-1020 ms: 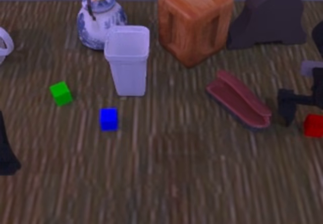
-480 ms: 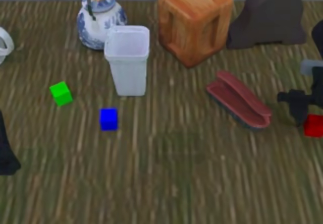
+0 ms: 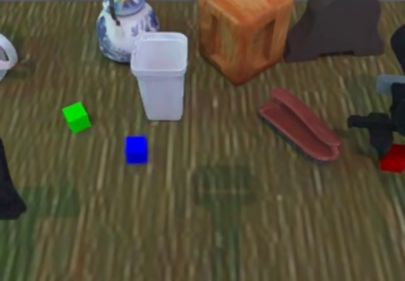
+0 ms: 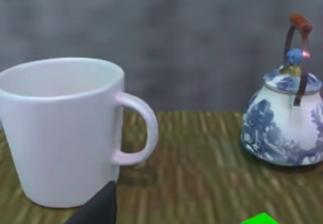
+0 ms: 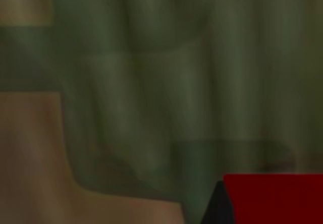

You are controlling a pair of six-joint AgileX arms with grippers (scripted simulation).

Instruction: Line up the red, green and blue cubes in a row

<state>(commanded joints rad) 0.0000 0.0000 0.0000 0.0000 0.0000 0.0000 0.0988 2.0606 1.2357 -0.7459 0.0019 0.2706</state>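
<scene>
Right gripper (image 3: 387,147) sits at the table's right edge, directly over the small bright red cube (image 3: 393,159), which is partly under it; can't tell finger spread or whether there's contact. In the right wrist view the red cube (image 5: 272,198) fills a corner, flat matte face, with a dark fingertip (image 5: 218,209) just beside it.

Well to the left of that gripper: small deep blue cube (image 3: 136,149), and farther left the small bright green cube (image 3: 76,116). Both are plain, sharp-edged, apart from each other.

Just beside the right gripper, toward centre: dark red oblong stapler (image 3: 300,125), lying flat. Beyond it is a large wooden box (image 3: 243,24), glossy grain.

Translucent white plastic bin (image 3: 161,75), tapered, upright, nothing visible inside. Behind it stands a blue-and-white porcelain teapot (image 3: 125,21).

Left gripper (image 3: 7,189) is parked at the left edge. Its wrist view shows a white ceramic mug (image 4: 63,128), interior partly visible.

Table (image 3: 209,230): streaky woven-straw texture.
</scene>
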